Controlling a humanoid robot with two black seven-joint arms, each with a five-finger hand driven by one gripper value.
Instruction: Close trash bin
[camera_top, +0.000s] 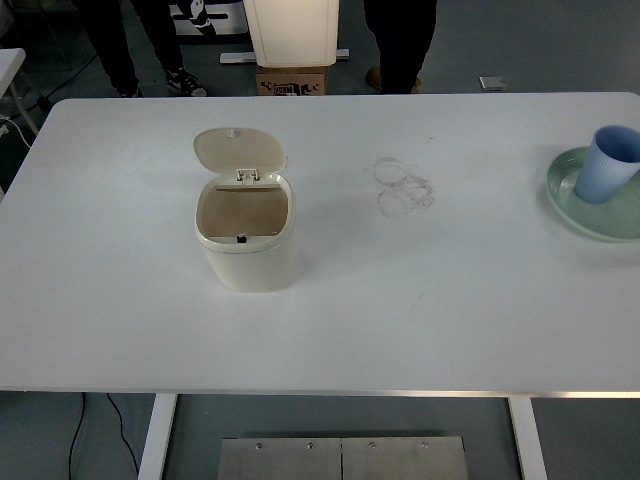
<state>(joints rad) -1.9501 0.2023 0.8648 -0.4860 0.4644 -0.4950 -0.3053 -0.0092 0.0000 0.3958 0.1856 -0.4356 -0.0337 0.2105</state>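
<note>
Item 1: cream trash bin (247, 235), sitting left of centre in the frame on the white table (450, 300). Its lid (239, 150) is standing open, hinged back at the far rim, and you are looking straight down into the tan interior.

Item 2: pale green plate (590, 215) at the right edge of the frame, partly cut off, carrying a light blue cup (607, 165) that is leaning a little, as far as this angle shows.

Item 3: faint ring marks (403, 186) lying on the tabletop, centre-upper area.

Item 4: people's legs (400, 40) standing beyond the far edge, upper frame.

Open room: you are seeing bare table on every side of the bin, widest toward the near edge and the right.

Hands: neither robot hand is showing, so finger state cannot be told.
</note>
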